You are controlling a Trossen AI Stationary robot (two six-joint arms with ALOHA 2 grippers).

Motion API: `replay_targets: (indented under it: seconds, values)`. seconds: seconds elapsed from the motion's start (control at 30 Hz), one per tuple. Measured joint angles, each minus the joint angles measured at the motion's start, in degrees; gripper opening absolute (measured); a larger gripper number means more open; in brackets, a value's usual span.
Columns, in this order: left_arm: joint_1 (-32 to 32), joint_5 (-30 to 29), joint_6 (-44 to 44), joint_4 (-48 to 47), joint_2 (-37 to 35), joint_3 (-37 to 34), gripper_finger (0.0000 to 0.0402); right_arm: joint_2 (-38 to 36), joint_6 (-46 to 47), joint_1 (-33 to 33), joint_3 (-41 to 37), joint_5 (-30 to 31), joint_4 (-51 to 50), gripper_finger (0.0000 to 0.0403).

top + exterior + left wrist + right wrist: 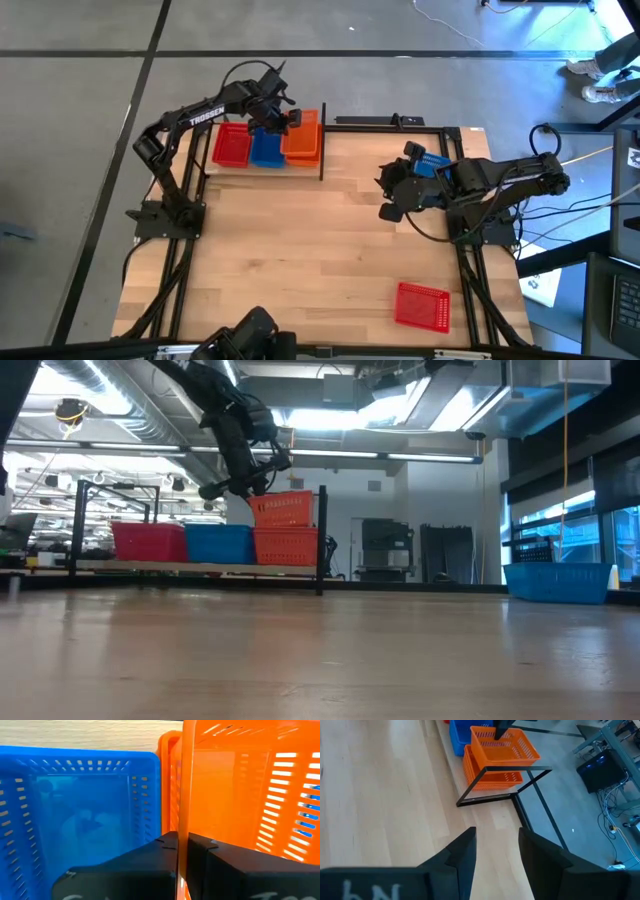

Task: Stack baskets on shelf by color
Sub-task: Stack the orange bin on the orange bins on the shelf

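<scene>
The shelf [180, 568] stands along the table's far left edge, holding red baskets [231, 147], blue baskets [266, 150] and an orange stack [288, 547] side by side. My left gripper [181, 851] reaches over the shelf from above and is shut on one more orange basket [283, 508], which is directly over the orange stack. My right gripper [496, 845] hovers open and empty above the table's right half [392, 197], well away from the shelf. My left gripper pinches the orange basket's side wall [183, 820], the one facing the blue baskets. One finger [225, 862] is inside the basket and the other finger [145, 860] outside, coming from above and pointing down. The basket hangs slightly tilted over the orange stack; I cannot tell if it touches.
A single red basket [422, 305] lies on the table near its right near corner. A blue basket [558, 582] sits by the right arm's base [432, 162]. The shelf's black end post [322, 150] stands right of the orange stack. Bare wood [320, 250] spreads across the middle.
</scene>
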Motion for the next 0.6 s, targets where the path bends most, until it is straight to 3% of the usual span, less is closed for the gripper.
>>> replay_targets:
  seconds: [0.27,0.6]
  values:
    - [0.0,0.5,0.4,-0.3,0.0,0.0,0.0002,0.0,0.1,0.0,0.0,0.0,0.0,0.0149]
    - [-0.2,-1.4,0.1,-0.2,0.0,0.0,0.0035,0.0,0.0,0.0,0.0,0.0,0.0,0.0149]
